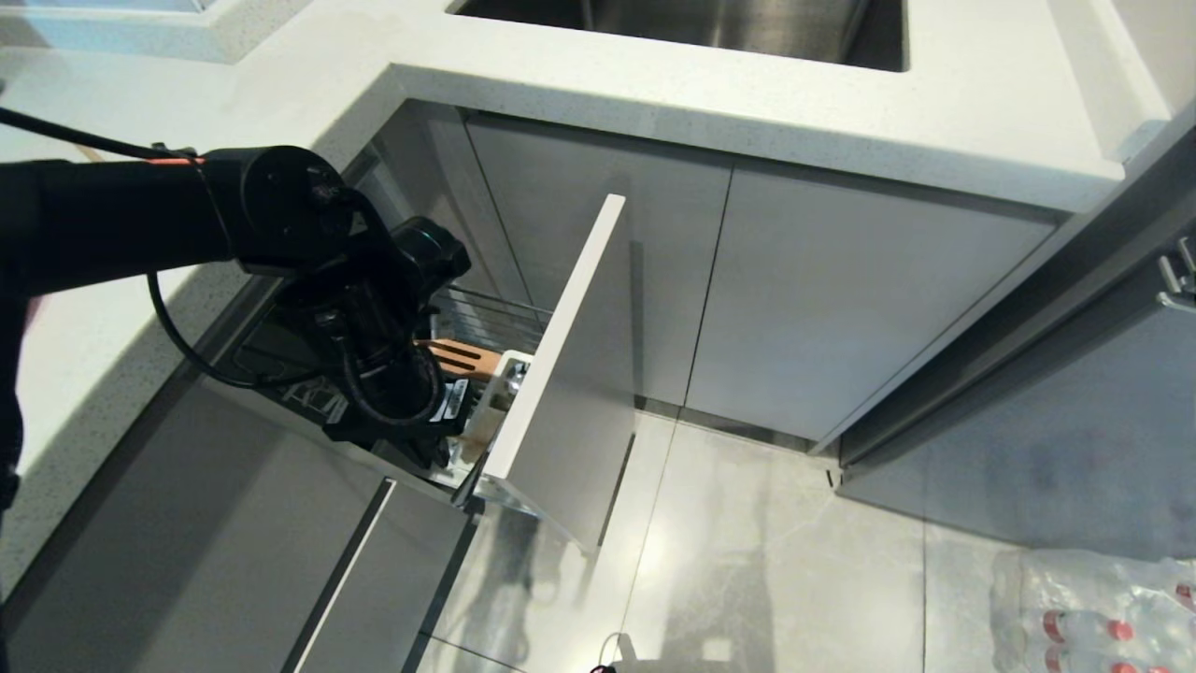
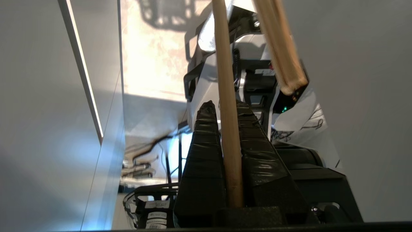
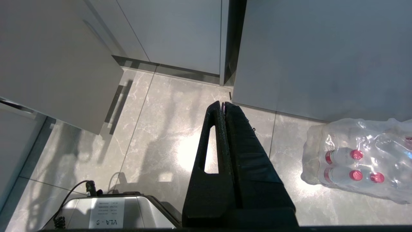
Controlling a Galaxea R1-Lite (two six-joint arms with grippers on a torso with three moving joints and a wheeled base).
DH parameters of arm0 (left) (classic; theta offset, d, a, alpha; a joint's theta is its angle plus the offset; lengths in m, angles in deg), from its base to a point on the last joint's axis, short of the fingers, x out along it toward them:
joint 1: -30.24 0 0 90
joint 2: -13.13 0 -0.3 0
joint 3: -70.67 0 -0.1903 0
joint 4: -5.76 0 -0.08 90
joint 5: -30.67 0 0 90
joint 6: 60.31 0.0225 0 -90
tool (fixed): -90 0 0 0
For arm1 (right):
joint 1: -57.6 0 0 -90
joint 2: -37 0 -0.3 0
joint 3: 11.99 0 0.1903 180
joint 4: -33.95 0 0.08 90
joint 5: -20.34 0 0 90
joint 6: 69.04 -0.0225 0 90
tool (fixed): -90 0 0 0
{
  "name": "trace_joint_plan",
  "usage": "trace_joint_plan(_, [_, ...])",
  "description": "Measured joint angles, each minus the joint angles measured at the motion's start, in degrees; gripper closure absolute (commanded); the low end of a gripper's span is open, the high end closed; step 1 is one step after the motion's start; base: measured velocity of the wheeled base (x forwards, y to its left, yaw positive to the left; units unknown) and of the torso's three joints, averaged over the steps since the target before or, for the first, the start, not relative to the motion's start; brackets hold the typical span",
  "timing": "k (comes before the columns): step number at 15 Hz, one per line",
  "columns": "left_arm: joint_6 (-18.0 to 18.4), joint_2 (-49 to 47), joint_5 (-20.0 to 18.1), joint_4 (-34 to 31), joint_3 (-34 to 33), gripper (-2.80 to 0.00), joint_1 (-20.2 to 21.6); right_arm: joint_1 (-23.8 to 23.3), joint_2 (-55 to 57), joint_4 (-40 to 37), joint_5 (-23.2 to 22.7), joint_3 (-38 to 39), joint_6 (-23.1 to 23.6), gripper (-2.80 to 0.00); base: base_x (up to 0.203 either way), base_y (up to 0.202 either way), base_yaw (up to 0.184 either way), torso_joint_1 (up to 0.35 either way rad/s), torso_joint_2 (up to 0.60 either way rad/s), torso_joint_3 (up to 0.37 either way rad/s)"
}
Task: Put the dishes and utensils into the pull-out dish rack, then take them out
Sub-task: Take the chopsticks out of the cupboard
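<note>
Between the black jaws of your left gripper (image 2: 225, 108) you have one of the chopsticks (image 2: 229, 129); the jaws are almost shut and pinch it along its length, and the second stick leans just beside it, a little apart at the far end. I cannot tell if the jaws press that second stick too. From the head view, this arm reaches down into the pull-out dish rack (image 1: 570, 355), which stands drawn out from the cabinet, and the gripper itself is hidden behind the wrist there.

My judgement: you are at the chopsticks step, either lowering them in or taking them out; from this moment alone I cannot decide which. For the next move, keep the sticks upright and go straight along the narrow gap beside the front panel, so that the tips do not catch on the wire.

Inside the rack you can see the wooden slotted spatula (image 1: 458, 355) and the white cutlery holder (image 1: 500, 397) close to the front panel; what is in the holder is too hidden to name. No plate or bowl shows.

Your right gripper (image 3: 223, 106) hangs parked above the floor, jaws closed on nothing.
</note>
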Motion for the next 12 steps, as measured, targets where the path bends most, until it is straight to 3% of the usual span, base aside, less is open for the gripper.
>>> trace_joint_plan(12, [-0.19,14.19,-0.05,-4.89,0.07,0.0,-3.8,0.02,-0.02,-0.01,0.0,0.0,0.02,0.0,0.0,0.0,0.0,0.0,0.0,0.0])
